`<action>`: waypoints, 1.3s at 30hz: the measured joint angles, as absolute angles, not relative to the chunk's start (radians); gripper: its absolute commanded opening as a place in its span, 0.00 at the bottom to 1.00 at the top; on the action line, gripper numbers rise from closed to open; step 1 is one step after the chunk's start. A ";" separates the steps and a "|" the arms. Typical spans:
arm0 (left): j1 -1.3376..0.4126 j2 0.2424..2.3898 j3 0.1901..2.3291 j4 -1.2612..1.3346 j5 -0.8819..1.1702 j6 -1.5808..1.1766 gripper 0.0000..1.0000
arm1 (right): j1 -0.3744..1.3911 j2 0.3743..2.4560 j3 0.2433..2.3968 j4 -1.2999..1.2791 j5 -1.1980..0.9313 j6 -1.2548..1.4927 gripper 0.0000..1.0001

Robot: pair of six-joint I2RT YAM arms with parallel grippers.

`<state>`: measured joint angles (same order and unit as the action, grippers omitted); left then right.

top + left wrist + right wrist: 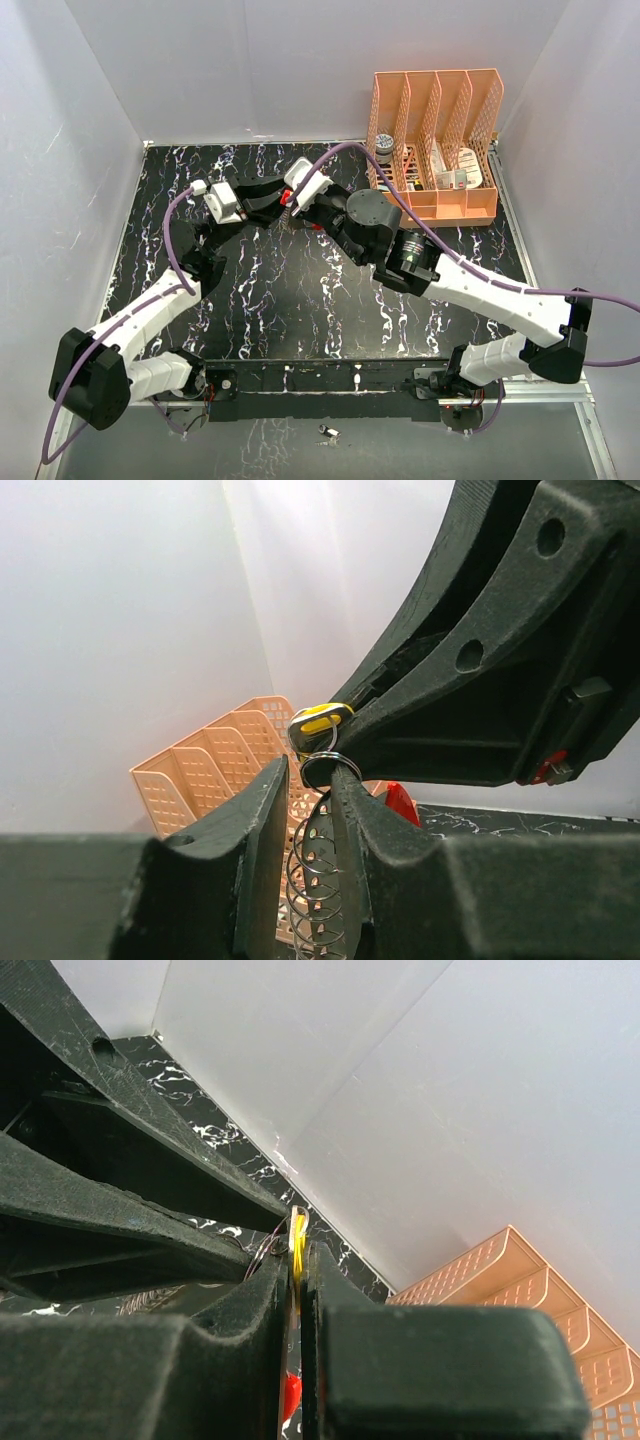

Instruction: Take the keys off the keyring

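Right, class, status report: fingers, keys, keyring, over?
Left fingers closing on keyring. Right fingers shut on yellow key, not yet off the ring. Red key beside it. Orange rack behind, apart.

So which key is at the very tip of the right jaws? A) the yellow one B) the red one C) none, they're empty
A: the yellow key sits edge-on between the right gripper's closed jaws at their tip; the red key shows lower down.
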<state>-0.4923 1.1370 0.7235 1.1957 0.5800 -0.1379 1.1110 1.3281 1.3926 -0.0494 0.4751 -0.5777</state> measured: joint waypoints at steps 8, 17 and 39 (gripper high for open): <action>-0.492 1.163 0.744 1.232 0.607 -0.175 0.09 | 1.110 1.318 1.393 -0.048 0.473 -0.577 0.00; -0.485 1.212 0.776 1.288 0.641 -0.233 0.00 | 1.104 1.301 1.389 -0.049 0.483 -0.578 0.00; -0.504 1.137 0.787 1.098 0.458 -0.111 0.00 | 1.111 1.303 1.372 -0.050 0.438 -0.570 0.00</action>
